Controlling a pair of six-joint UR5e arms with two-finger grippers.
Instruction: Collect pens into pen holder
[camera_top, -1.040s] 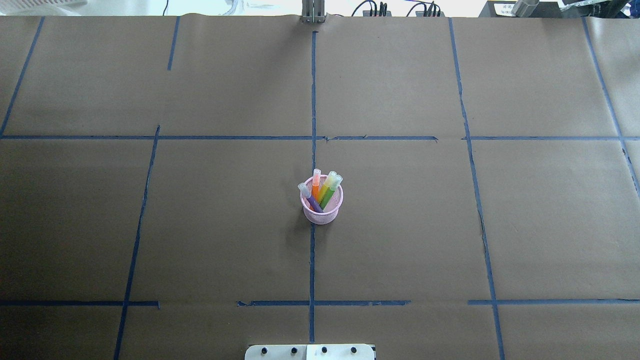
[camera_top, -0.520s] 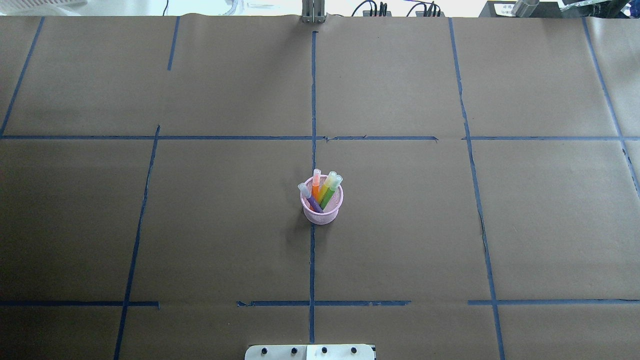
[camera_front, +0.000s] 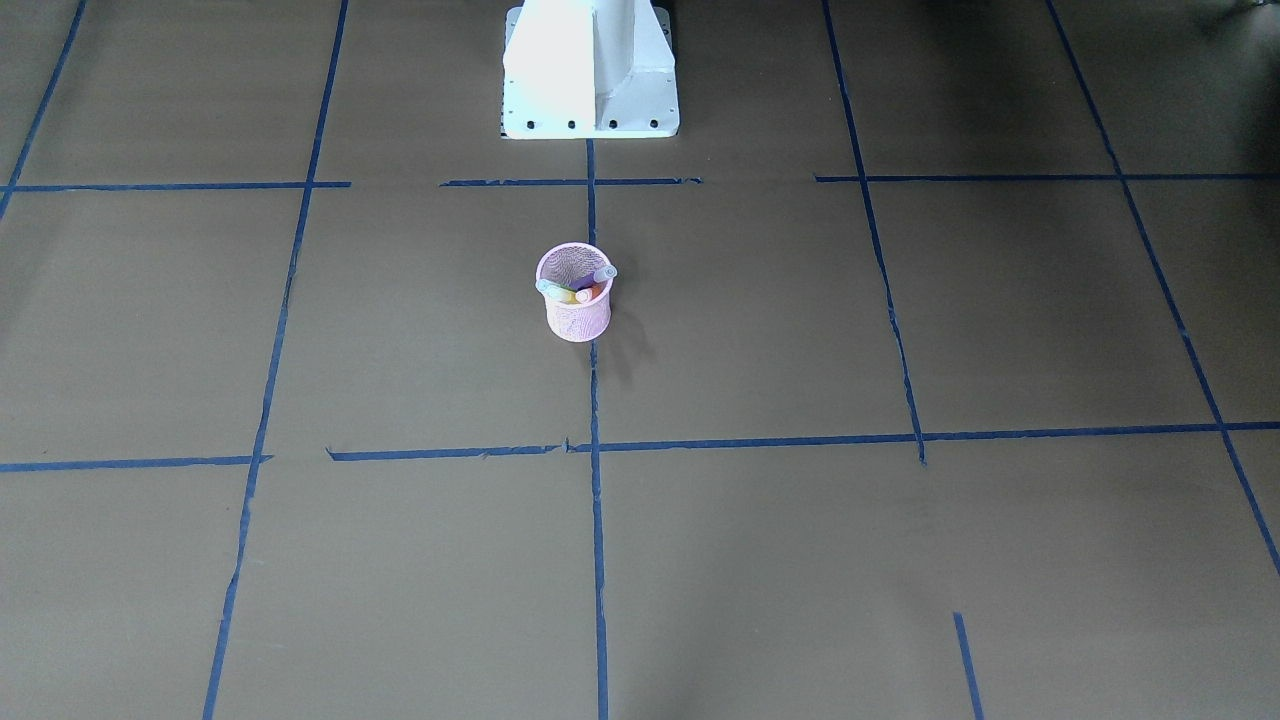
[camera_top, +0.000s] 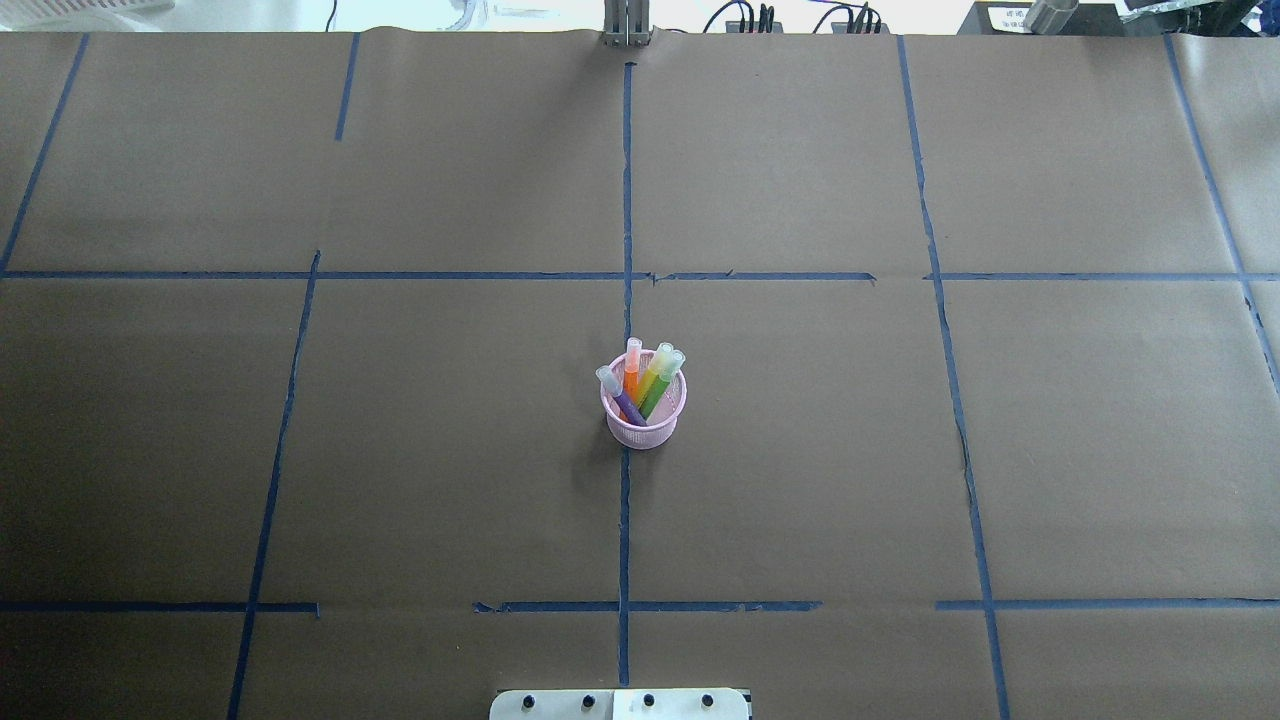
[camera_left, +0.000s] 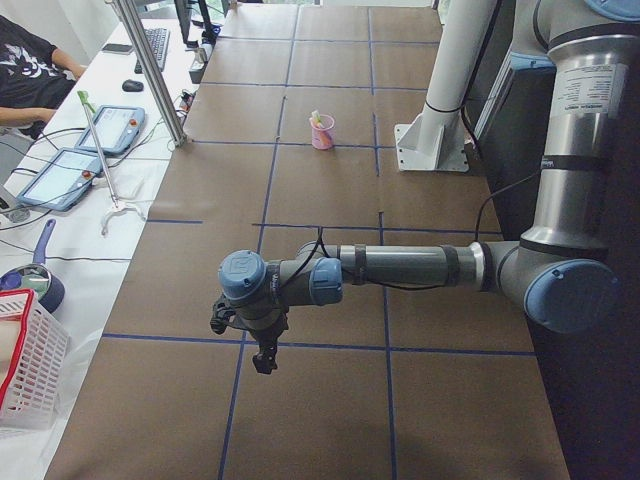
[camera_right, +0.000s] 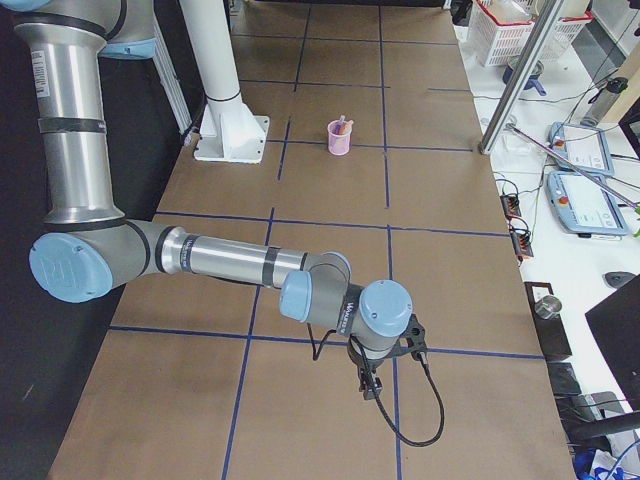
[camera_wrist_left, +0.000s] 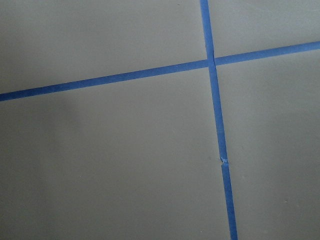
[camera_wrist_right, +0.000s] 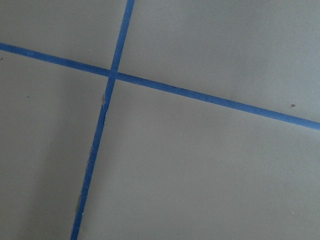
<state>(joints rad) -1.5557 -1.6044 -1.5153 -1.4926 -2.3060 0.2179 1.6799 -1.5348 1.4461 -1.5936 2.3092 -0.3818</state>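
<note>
So the left gripper (camera_left: 264, 358) hangs well above the brown paper (camera_top: 400, 450), lower left of the left side view, fingers pointing down near a crossing of blue tape (camera_wrist_left: 215, 125). I honestly can't tell from there if it's wide or closed. Its wrist camera only shows paper and tape, with nothing held in sight. Same story for the right gripper (camera_right: 371, 388), lower middle of the right side view: it points down and is too small to judge. Neither one shows up in the overhead or front views.

Going outward, the pink mesh cup (camera_top: 645, 428) stands upright just below the centre of the overhead frame, right on the middle tape line and well apart from both grippers. Four pens (camera_top: 631, 380) lean inside it, purple, orange, yellow and green, caps up and poking past the rim toward the top of the frame.

My read is that the collecting looks finished, so the step in hand is just wrapping up cleanly. I'd keep both arms out at the table ends and not sweep anything across the middle. The cup looks light and the pens all lean one way, so a small nudge could probably tip it.
</note>
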